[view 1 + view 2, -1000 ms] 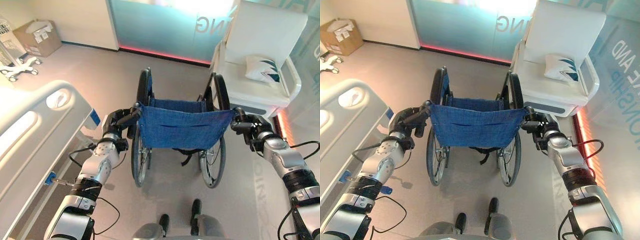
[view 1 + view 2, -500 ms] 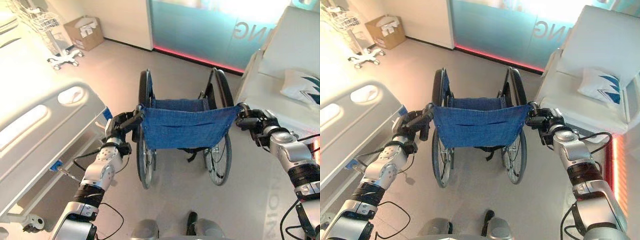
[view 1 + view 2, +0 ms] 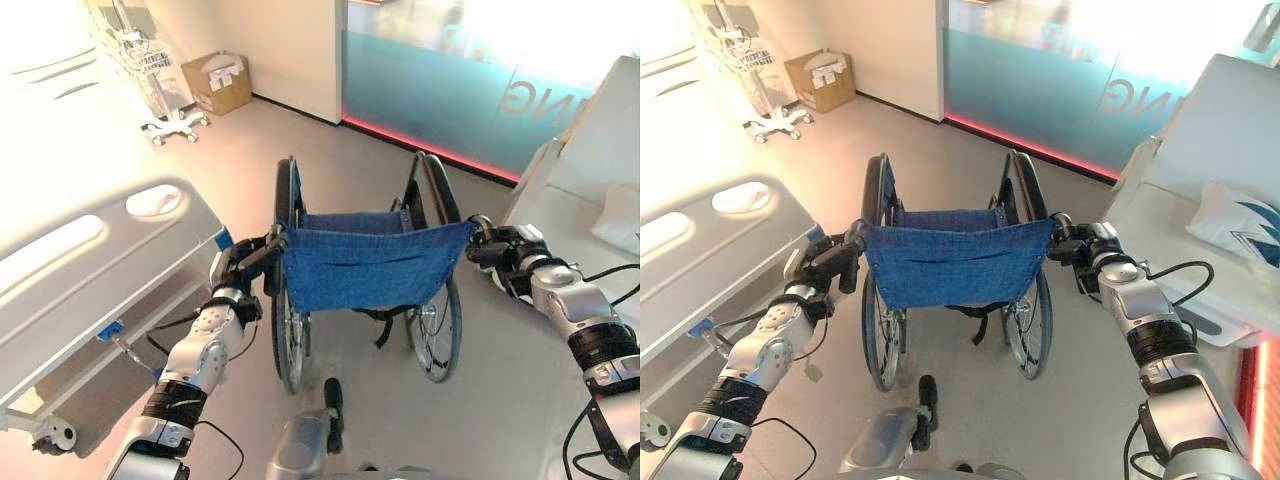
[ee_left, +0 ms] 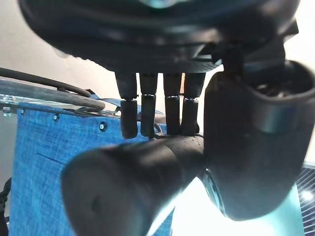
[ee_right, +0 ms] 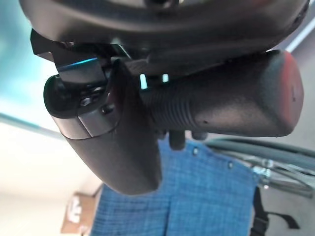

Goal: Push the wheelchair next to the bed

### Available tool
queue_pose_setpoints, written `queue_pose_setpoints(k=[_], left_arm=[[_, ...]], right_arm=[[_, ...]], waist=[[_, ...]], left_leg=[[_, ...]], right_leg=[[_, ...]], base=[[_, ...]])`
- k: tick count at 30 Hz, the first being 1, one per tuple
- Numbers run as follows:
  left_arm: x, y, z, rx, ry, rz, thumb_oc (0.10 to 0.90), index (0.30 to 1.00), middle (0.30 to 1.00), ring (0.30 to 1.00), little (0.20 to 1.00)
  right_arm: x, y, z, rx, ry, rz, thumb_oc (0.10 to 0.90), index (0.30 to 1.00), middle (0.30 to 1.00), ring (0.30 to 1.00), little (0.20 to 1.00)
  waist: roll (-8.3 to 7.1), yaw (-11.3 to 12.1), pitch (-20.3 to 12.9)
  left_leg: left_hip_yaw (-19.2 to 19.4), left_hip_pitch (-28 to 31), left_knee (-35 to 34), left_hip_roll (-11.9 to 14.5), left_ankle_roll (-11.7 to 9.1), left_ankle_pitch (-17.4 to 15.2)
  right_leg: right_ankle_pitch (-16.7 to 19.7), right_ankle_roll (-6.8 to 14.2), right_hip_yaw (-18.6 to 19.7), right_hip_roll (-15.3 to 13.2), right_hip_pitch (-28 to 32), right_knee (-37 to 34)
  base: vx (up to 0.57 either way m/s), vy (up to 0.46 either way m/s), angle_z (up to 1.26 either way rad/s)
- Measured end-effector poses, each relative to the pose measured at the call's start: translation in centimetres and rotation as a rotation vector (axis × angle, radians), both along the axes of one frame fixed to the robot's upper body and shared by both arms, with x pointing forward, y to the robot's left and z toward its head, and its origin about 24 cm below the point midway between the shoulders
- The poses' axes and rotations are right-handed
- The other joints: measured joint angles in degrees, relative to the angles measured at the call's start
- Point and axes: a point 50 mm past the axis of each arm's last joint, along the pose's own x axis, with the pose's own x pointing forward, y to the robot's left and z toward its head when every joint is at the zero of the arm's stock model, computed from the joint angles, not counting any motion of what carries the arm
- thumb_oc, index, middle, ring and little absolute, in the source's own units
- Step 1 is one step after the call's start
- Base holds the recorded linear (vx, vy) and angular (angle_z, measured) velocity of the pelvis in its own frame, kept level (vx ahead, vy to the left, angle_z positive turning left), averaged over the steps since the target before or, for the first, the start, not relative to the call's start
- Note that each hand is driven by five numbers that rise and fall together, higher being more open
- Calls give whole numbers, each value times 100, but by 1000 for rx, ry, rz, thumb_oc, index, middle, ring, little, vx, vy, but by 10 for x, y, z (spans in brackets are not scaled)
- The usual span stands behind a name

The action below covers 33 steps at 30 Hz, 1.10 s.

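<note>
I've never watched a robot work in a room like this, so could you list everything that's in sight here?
Wheelchair: one, blue fabric back, black wheels, middle of the floor.
Push handles: two, black, one in each hand.
Bed: one, white, on the robot's left beside the wheelchair.
Armchair: one, white, on the right.
Cushion: one, white with dark pattern, on the armchair.
Cardboard box: one, brown, by the far wall.
Wheeled stand: one, white, near the box.
Left hand: dark, curled round the left handle.
Right hand: dark, curled round the right handle.
</note>
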Motion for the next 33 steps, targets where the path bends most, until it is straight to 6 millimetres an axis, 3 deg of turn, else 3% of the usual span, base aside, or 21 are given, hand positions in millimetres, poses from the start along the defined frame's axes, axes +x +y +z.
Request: queue_pose_setpoints(k=[2,3,4,5,6,7,9,13,15,16,19,24,25,26,27,29,30,32,33], left_arm=[[1,0,-1,-2,3,1,400,300,300,300,300],[2,-2,-4,-7,10,-1,400,300,300,300,300],[6,-4,-3,-4,7,-7,400,300,300,300,300],[9,-5,-1,-5,3,-8,400,300,300,300,300],[11,-5,1,3,-3,-11,400,300,300,300,300],[12,-5,2,5,-3,-13,400,300,300,300,300],[16,-6,1,8,5,-14,400,300,300,300,300],[32,-14,11,25,-17,-27,400,300,300,300,300],[34,-15,11,23,-19,-24,400,300,300,300,300],[35,-16,12,22,-26,-24,400,300,300,300,300],[35,-14,14,19,-44,-18,400,300,300,300,300],[28,-9,9,-6,-43,5,400,300,300,300,300],[26,-6,10,-2,-50,11,400,300,300,300,300],[25,-6,9,-12,-53,13,400,300,300,300,300],[25,-7,9,-16,-51,15,400,300,300,300,300],[23,-8,7,-27,-53,17,400,300,300,300,300],[21,-8,6,-30,-56,18,400,300,300,300,300],[22,-9,8,-33,-64,17,400,300,300,300,300],[23,-10,7,-37,-66,22,400,300,300,300,300]], right_arm=[[0,1,-6,21,6,-5,400,300,300,300,300],[-1,-1,-9,20,18,-11,400,300,300,300,300],[-2,-1,-14,26,26,-19,400,300,300,300,300],[-2,-2,-15,26,29,-23,400,300,300,300,300],[-3,-2,-17,28,36,-26,400,300,300,300,300],[-3,-3,-16,28,36,-27,400,300,300,300,300],[-3,-3,-17,30,36,-29,400,300,300,300,300],[-4,-8,-15,21,31,-40,400,300,300,300,300],[-4,-9,-13,21,18,-38,400,300,300,300,300],[-3,-9,-11,21,7,-34,400,300,300,300,300],[0,-7,-4,27,-15,-26,400,300,300,300,300],[3,-3,1,41,-17,-7,400,300,300,300,300],[3,-1,3,51,-22,6,400,300,300,300,300],[5,0,6,60,-32,7,400,300,300,300,300],[6,-1,7,56,-35,6,400,300,300,300,300],[7,-2,11,47,-31,5,400,300,300,300,300],[8,-2,13,42,-34,6,400,300,300,300,300],[11,-2,18,36,-37,4,400,300,300,300,300],[12,-2,20,34,-37,2,400,300,300,300,300]], waist=[[-112,148,-101],[0,210,-187],[113,168,-249],[66,175,-241],[-40,157,-241],[-84,83,-222],[-47,-124,-226],[-27,-361,-173],[-1,-513,-125],[4,-532,-72],[-102,-621,153],[-231,-662,244],[-365,-682,221],[-320,-673,261],[-268,-683,254],[-146,-670,201],[-56,-618,154],[-36,-535,143],[-53,-474,151]], left_leg=[[-33,429,-117,-214,310,54],[-111,796,-323,-229,883,79],[-242,941,-469,-153,1408,371],[-262,980,-458,-160,1399,298],[-365,1106,-466,-221,1458,233],[-488,1265,-539,-318,1497,204],[-745,1408,-611,-379,1472,221],[-1350,1521,-688,-326,1350,160],[-1664,1602,-688,-339,1259,35],[-1738,1645,-647,-320,1235,-53],[-1993,1877,-527,-402,1149,-281],[-2378,2051,-188,-417,904,-762],[-2425,2007,56,-450,772,-968],[-2483,1990,290,-338,655,-1181],[-2466,1960,376,-223,586,-1269],[-2283,2002,404,180,319,-1395],[-2231,2000,495,353,204,-1429],[-2067,1784,922,442,186,-1437],[-1906,1424,1680,470,89,-1439]], right_leg=[[-280,138,62,-97,105,191],[-564,437,48,-27,-24,875],[-685,652,-89,-134,-420,2024],[-649,719,-84,-225,-603,2538],[-621,806,-83,-504,-977,3466],[-633,800,-60,-792,-1180,3927],[-625,813,40,-1068,-1311,3941],[-487,899,244,-1153,-1721,2121],[-3,1065,368,-1175,-1998,1261],[491,1258,539,-1145,-2164,695],[1352,1466,596,-1360,-2379,-326],[1422,1448,779,-1563,-2296,122],[1302,1479,835,-1607,-1986,118],[1531,1392,809,-1534,-1892,217],[1541,1367,799,-1453,-1881,316],[1417,740,646,-1177,-1859,539],[1317,632,558,-1023,-1852,608],[1207,500,533,-898,-1854,654],[1053,409,493,-882,-1884,783]], base=[[262,91,-23],[290,113,7],[213,76,26],[299,61,40],[236,-8,29],[296,-62,52],[253,-130,59],[205,-168,61],[299,-271,52],[335,-252,30],[413,-289,45],[277,-280,44],[307,-347,52],[371,-422,57],[281,-327,57],[225,-290,51],[188,-261,37],[194,-314,24],[224,-337,11]])
